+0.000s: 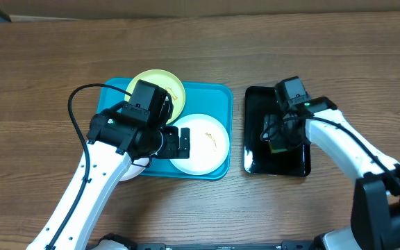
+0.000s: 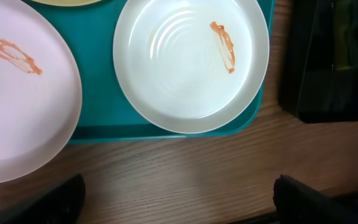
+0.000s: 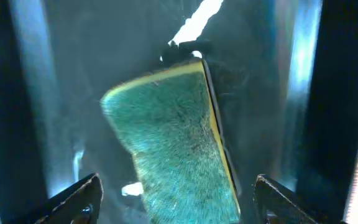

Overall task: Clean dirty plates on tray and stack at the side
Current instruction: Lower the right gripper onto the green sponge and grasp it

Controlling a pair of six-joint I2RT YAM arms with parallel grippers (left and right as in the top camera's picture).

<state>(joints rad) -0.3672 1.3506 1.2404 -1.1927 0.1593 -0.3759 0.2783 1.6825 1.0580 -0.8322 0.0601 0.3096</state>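
The turquoise tray (image 1: pixel 221 97) (image 2: pixel 166 132) holds a pale yellow-green plate (image 1: pixel 174 82) at the back and a white plate (image 1: pixel 207 142) (image 2: pixel 179 74) with an orange smear at the front right. A pale pink smeared plate (image 2: pixel 17 99) lies at the left, overhanging the tray's front rim and mostly hidden under my left arm in the overhead view. My left gripper (image 1: pixel 184 142) (image 2: pixel 179 205) is open and empty above the white plate's left edge. My right gripper (image 1: pixel 278 135) (image 3: pixel 179 202) is open, its fingers straddling a green sponge (image 3: pixel 173 143) without touching it.
A glossy black tray (image 1: pixel 255 153) (image 2: pixel 334 56) stands right of the turquoise one, and the sponge lies in it. Bare wooden table (image 1: pixel 47 69) surrounds both trays. A cable loops from my left arm over the table at the left.
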